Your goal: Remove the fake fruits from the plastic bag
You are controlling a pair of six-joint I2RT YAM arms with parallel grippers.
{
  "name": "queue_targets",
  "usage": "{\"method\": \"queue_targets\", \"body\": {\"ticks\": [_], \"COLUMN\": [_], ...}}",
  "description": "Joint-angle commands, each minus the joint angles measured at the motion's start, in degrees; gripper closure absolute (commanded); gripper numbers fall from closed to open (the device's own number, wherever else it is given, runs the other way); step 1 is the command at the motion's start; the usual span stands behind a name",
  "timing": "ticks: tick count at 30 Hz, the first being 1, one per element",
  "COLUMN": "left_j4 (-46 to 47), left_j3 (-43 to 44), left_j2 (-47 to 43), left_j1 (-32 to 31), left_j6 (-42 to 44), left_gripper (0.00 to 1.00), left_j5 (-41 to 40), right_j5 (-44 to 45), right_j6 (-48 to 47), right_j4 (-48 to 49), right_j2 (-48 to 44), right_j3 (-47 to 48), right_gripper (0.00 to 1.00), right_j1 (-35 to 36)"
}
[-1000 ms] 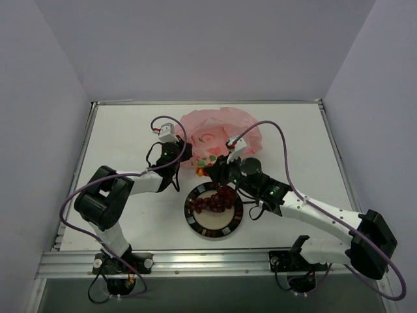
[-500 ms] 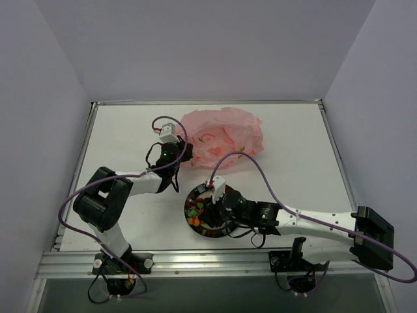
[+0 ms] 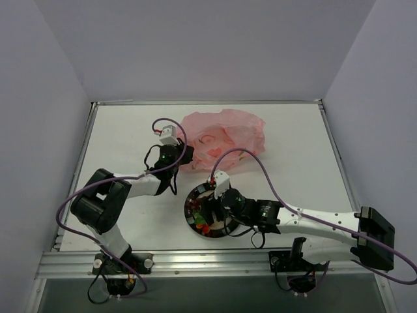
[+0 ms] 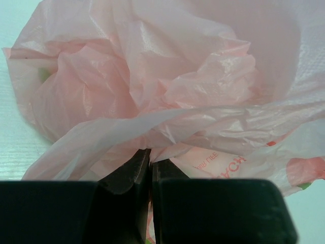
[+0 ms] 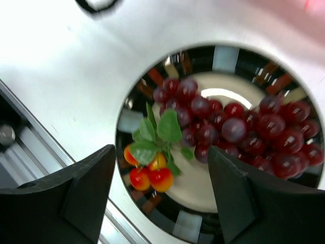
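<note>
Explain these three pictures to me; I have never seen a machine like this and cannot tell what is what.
The machine is two robot arms bolted at the near edge of a white table, each ending in a two-finger pincer. The wide picture looks down from above and behind the arms. The other two come from small cameras on the wrists, so each looks out past its own pincer. On the table lie a crinkly pink plastic bag and a round dark-rimmed plate. On the plate are a dark red grape bunch and small orange fruits with green leaves. The left pincer is shut on a fold of the bag. The right pincer hangs open over the plate and holds nothing.
</note>
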Motion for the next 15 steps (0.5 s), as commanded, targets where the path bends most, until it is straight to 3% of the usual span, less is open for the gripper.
{"method": "queue_targets", "body": {"ticks": [1,3,4,7,10,12,14,15], "left_j4": [3.08,2.56,2.2,2.2,4.3,7.28,7.13,4.16], "left_j3": [0.5,0.85,1.03,0.59,-1.69,-2.75,-1.18,3.97], "left_j2": [-4.22,-5.71,-6.15,-7.82,-7.21,-5.81,-6.15,-6.77], "left_j1": [0.18,0.19,0.18,0.1,1.4,2.46,3.08,2.91], "left_j6": [-0.08,-0.43,-0.61,-0.26,-1.65,-4.11,-6.58,-5.45], "left_gripper": [0.98,0.98,0.98,0.98,0.98,0.98,0.98,0.98], "left_j5": [2.42,3.74,4.18,4.45,4.45,8.56,11.55,12.79], "right_j5": [6.59,9.77,10.57,11.01,16.18,14.54,14.09,14.09], "right_j6": [-3.17,-4.23,-4.76,-5.03,-6.52,-6.35,-5.39,-4.68], "right_j4": [1.55,4.62,5.77,11.57,16.75,20.26,22.99,24.4], "right_j2": [-2.84,-2.58,-1.53,3.11,12.14,17.26,23.25,24.31], "right_j3": [5.65,7.06,8.81,12.32,15.5,19.36,22.35,22.63], "right_gripper": [0.33,0.52,0.68,0.92,1.0,1.0,1.0,1.0], "right_j1": [0.13,-2.05,-3.55,-10.41,-14.35,-17.0,-18.85,-19.21]}}
